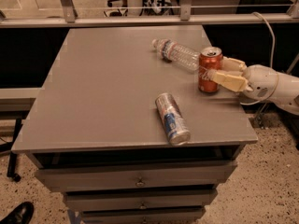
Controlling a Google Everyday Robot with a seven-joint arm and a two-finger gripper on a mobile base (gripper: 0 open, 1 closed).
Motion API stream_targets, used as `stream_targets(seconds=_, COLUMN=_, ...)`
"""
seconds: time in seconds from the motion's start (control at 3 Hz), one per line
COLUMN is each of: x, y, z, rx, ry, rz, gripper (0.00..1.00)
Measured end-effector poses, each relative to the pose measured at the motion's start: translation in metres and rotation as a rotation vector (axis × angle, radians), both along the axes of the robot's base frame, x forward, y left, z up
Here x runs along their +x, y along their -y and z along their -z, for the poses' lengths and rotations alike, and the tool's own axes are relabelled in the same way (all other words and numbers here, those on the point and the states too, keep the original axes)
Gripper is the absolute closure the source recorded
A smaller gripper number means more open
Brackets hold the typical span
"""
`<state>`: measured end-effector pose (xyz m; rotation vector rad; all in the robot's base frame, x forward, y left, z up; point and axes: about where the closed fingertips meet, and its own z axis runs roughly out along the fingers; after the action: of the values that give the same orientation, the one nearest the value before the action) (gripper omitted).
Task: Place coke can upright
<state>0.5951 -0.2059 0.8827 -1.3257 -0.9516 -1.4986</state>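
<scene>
coke can upright on grey table, right side; white script, I can't read it | gripper at right, jaws open at coke can's sides | silver-blue can on its side near front edge, label unreadable | clear water bottle lying just behind coke can

This is looking like a robotics lab: a grey drawer cabinet is standing on a speckled floor, a metal rail is running behind the cabinet, and a robot's white gripper is opening at the upright coke can at the cabinet's right edge.
</scene>
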Motion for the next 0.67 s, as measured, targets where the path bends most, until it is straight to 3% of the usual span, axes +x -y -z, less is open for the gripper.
stream_targets(seconds=0.67, x=-0.0087, y=0.0102, z=-0.0048, rx=-0.035, ry=0.017, rz=0.018, gripper=0.07)
